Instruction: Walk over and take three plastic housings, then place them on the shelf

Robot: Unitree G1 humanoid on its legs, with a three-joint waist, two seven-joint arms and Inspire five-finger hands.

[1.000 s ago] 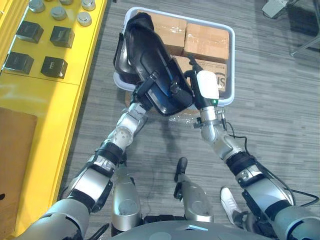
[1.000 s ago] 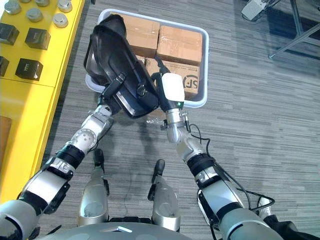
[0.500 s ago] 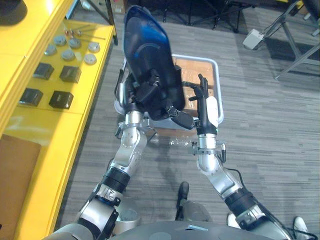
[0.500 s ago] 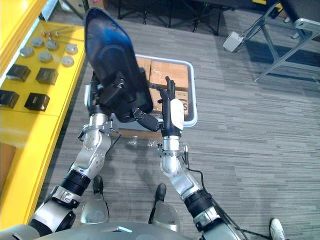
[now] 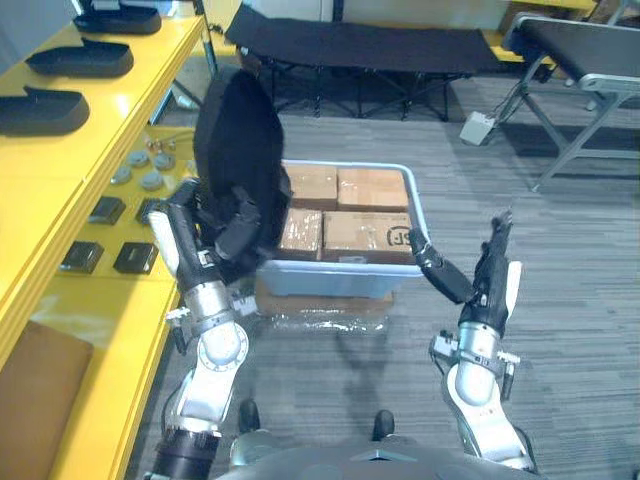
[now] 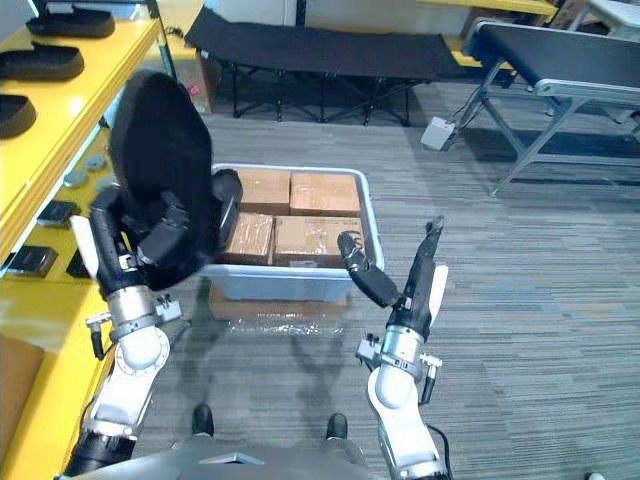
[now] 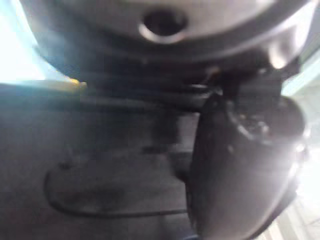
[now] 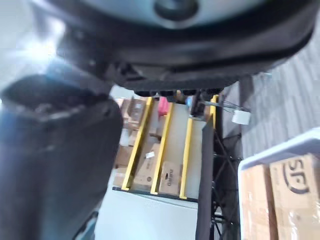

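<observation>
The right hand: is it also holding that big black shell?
No, the right hand is open and empty; the left hand grips the black plastic housing.

Black housing (image 5: 240,160), yellow shelf (image 5: 130,95), brown boxes (image 5: 372,188) in a whitish — perhaps pale-blue — bin (image 5: 330,278), grey streaked floor (image 5: 570,270).

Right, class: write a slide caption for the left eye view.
Left robot hand grips a black plastic housing beside the yellow shelf; right robot hand open near a bin of boxes.

A black housing (image 5: 240,150) stands upright, gripped in the left hand (image 5: 232,238); three more housings (image 5: 80,60) lie on the yellow shelf (image 5: 135,88).
</observation>
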